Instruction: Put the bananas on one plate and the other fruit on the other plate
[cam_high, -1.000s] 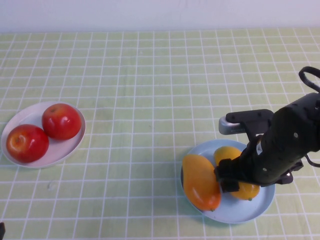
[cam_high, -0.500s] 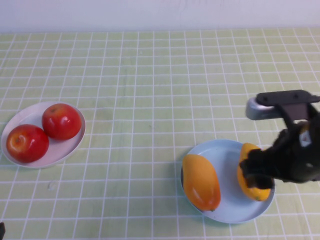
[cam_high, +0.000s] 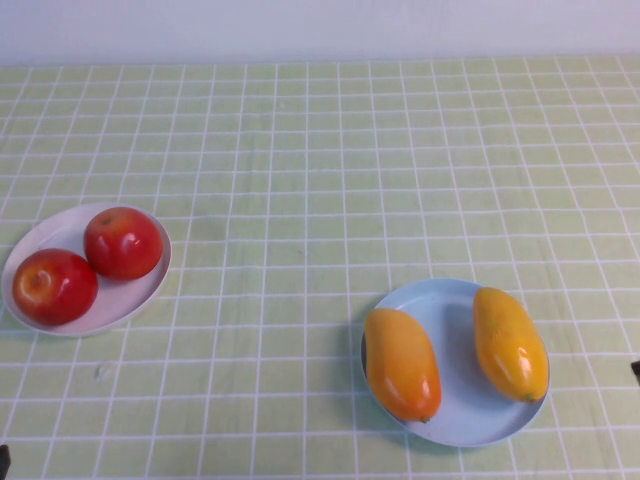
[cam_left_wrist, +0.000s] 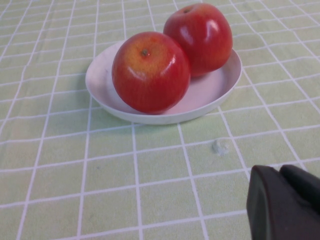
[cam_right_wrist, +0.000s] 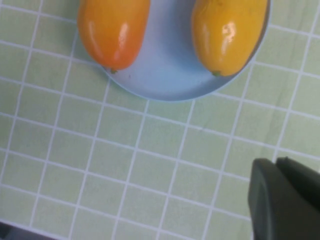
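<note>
Two yellow-orange bananas (cam_high: 402, 362) (cam_high: 510, 343) lie side by side on the light blue plate (cam_high: 455, 330) at the front right. Two red apples (cam_high: 123, 242) (cam_high: 54, 286) sit on the white plate (cam_high: 50, 225) at the left. My left gripper (cam_left_wrist: 281, 172) is shut and empty, low over the cloth just short of the white plate (cam_left_wrist: 200, 100) and its apples (cam_left_wrist: 150, 70). My right gripper (cam_right_wrist: 276, 162) is shut and empty, drawn back from the blue plate (cam_right_wrist: 167, 65) and its bananas (cam_right_wrist: 112, 30) (cam_right_wrist: 227, 35). Both arms are almost out of the high view.
A green cloth with a white grid (cam_high: 320, 180) covers the whole table. A white wall runs along the far edge. A small pale speck (cam_left_wrist: 218, 147) lies on the cloth near the white plate.
My right gripper has let go of the second banana on the blue plate and drawn back out of the high view. The banana now lies near the plate's right rim.
</note>
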